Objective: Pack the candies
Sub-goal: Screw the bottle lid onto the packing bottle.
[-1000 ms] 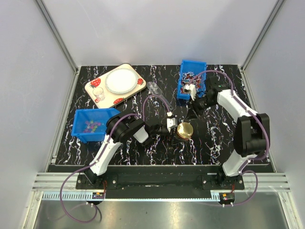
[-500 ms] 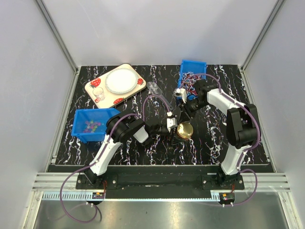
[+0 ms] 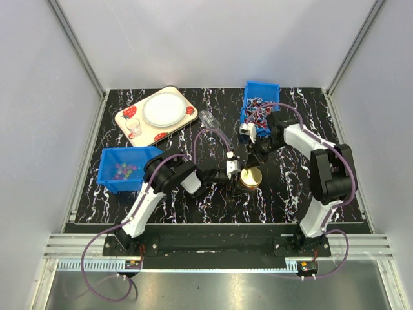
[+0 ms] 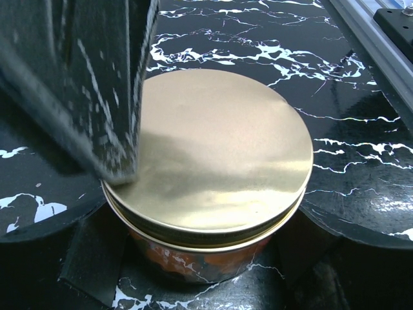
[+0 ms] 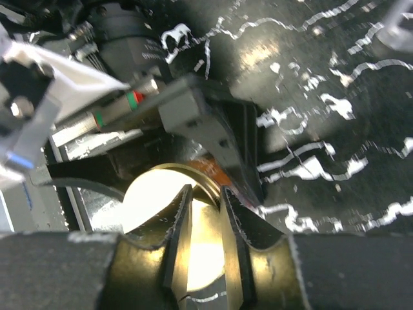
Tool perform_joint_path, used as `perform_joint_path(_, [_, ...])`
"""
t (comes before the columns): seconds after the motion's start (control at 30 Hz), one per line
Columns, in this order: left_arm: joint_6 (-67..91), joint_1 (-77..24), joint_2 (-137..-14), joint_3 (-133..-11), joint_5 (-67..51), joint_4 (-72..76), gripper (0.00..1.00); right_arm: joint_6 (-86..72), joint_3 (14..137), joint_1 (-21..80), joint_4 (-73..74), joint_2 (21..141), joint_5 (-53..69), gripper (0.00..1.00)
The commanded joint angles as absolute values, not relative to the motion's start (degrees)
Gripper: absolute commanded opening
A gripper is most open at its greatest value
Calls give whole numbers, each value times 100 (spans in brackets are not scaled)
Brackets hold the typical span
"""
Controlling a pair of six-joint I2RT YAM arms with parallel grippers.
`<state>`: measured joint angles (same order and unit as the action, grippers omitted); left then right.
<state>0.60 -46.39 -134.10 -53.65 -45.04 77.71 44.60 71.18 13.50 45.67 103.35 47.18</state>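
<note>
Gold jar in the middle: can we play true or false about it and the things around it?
1. The gold-lidded jar has its lid on. True.
2. The tiny colourful candies lie in the blue bin on the left. True.
3. The white plate sits on the bare table. False: it sits on the strawberry tray.
4. The right gripper is wide open and far from the jar. False: its fingers are nearly together, right over the gold lid.
5. The left gripper has one finger on each side of the jar. True.
</note>
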Motion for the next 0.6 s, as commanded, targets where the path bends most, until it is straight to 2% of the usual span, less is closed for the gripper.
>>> perform_joint_path(0.0, [132,-4579,-13544,-5423,-4412,7919,66,4640,6944,1081,4992,9862,4527,27])
perform_joint_path(0.57, [141,-4579,-13544,-5414,-4421,7928,65,4966,6047,782,5484,9045,4368,23])
